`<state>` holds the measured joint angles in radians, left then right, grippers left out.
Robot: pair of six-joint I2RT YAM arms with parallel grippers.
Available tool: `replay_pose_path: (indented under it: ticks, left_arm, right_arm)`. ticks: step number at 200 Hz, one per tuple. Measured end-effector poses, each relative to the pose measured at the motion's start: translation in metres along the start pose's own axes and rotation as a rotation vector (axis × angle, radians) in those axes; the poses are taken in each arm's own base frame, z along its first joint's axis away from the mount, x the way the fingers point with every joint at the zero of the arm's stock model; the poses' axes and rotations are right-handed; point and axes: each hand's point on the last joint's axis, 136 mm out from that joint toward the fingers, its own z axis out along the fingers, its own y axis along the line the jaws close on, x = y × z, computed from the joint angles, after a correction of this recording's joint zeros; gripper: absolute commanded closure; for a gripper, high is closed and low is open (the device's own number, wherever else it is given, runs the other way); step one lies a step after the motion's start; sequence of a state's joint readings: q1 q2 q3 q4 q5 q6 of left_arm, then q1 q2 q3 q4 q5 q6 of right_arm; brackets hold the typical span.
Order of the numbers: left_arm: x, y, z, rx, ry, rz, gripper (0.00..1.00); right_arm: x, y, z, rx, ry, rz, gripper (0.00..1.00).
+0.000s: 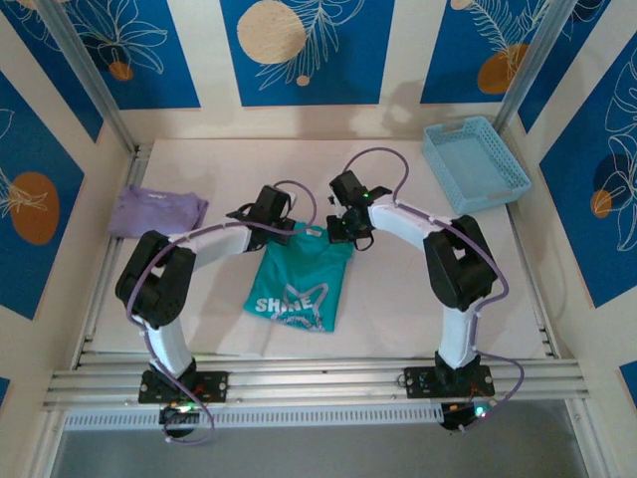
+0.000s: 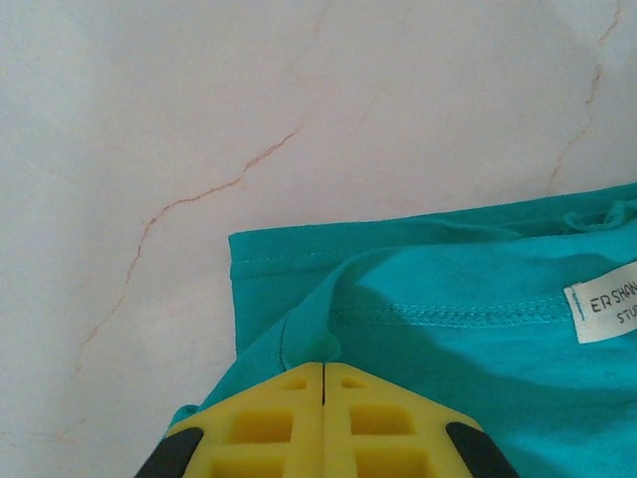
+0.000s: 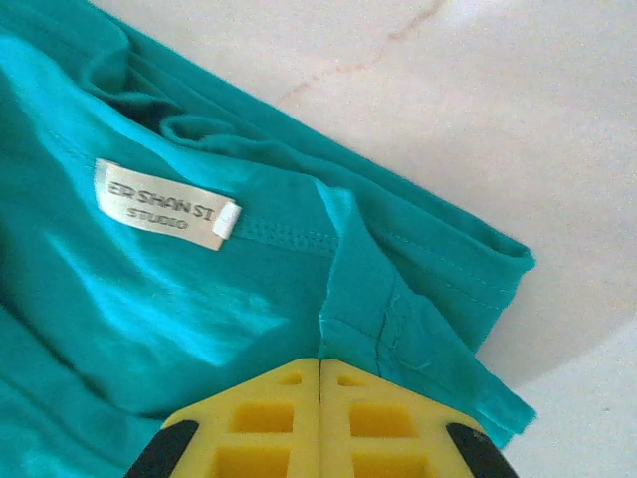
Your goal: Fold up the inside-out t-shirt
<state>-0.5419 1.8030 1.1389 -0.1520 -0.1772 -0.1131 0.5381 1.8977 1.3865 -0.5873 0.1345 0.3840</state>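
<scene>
The inside-out t-shirt (image 1: 299,284) is teal-green and lies mid-table as a narrow folded shape, with white lettering near its front end. My left gripper (image 1: 282,231) is shut on cloth at the shirt's far left corner; in the left wrist view the yellow fingertips (image 2: 323,366) pinch a raised pleat of the teal cloth (image 2: 448,339) beside the hem. My right gripper (image 1: 340,231) is shut on the far right corner; its fingertips (image 3: 319,360) clamp a fold of the cloth (image 3: 149,319) near a seam. A white neck label (image 3: 164,204) lies between the two grips.
A folded lavender garment (image 1: 157,211) lies at the far left of the white table (image 1: 398,299). A light blue plastic basket (image 1: 475,164) stands at the far right corner. Aluminium rails run along the table's front and sides.
</scene>
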Motion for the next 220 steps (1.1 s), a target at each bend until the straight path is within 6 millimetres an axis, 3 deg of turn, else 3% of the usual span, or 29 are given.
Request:
replay_pose_path:
  ticks: [123, 220]
  left_arm:
    - [-0.01, 0.021, -0.003, -0.008, -0.019, -0.088, 1.0]
    - [-0.022, 0.02, -0.005, 0.048, -0.04, -0.154, 1.0]
  right_arm:
    - [-0.007, -0.017, -0.005, -0.031, -0.018, 0.06, 1.0]
    - [-0.01, -0.026, -0.016, -0.038, -0.041, 0.085, 1.0]
